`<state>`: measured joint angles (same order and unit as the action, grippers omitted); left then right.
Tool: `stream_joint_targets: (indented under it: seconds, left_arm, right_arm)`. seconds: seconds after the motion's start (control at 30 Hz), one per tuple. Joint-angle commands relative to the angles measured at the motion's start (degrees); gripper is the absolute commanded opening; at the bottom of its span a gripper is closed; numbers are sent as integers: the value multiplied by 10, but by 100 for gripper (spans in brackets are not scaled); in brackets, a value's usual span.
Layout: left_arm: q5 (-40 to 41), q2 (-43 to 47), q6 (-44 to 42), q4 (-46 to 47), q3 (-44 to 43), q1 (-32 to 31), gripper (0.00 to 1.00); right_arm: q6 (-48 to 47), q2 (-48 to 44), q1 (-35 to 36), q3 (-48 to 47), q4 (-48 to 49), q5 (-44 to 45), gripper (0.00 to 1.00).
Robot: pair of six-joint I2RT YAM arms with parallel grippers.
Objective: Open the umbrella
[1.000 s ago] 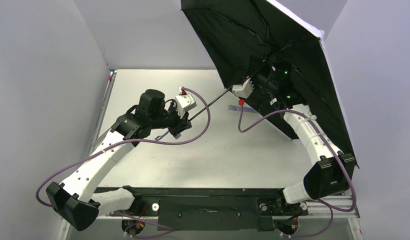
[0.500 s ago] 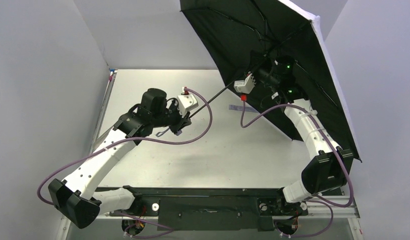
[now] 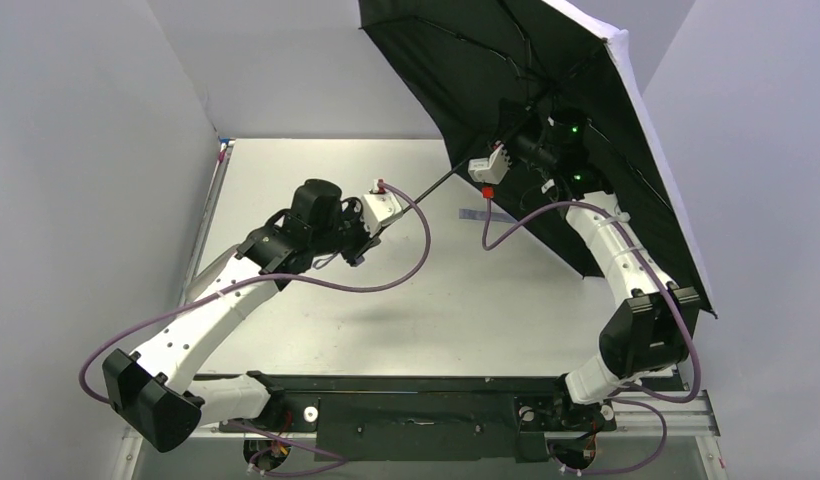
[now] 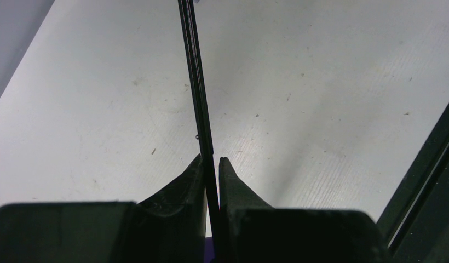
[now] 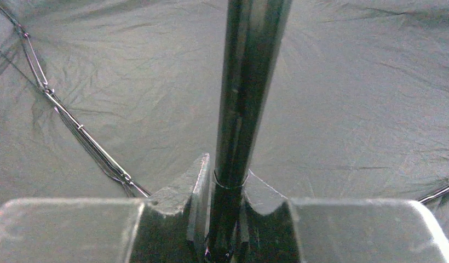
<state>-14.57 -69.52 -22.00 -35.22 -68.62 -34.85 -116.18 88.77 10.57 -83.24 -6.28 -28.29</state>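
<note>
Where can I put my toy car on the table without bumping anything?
Best spot: the bare table in front, between the left arm and right arm. The far-left corner behind the left arm is bare too. It is crowded at the back right, where the umbrella hangs over.

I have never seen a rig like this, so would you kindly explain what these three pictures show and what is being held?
Two robots, left arm and right arm, stand bolted to a table. The wide picture looks down from above; the other two come from a camera on each wrist. The left tool is shut on the thin black shaft of an open umbrella; the right tool grips the shaft's thicker part under the black canopy. A small pale strip lies on the table.
</note>
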Motion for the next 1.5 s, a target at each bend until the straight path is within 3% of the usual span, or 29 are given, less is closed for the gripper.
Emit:
stream_joint_targets:
  seconds: [0.0, 0.9, 1.37, 1.47]
  left_arm:
    - [41, 20, -71, -414, 70, 9, 0]
    - [48, 30, -89, -432, 145, 10, 0]
    - [-5, -55, -14, -335, 14, 9, 0]
    - [-20, -63, 9, -305, -4, 9, 0]
  right_arm:
    - [-22, 3, -154, -56, 200, 305, 16]
    - [-20, 44, -229, -88, 211, 323, 17]
    - [-10, -33, -142, 30, 203, 288, 21]
    - [-14, -50, -124, 58, 198, 266, 27]
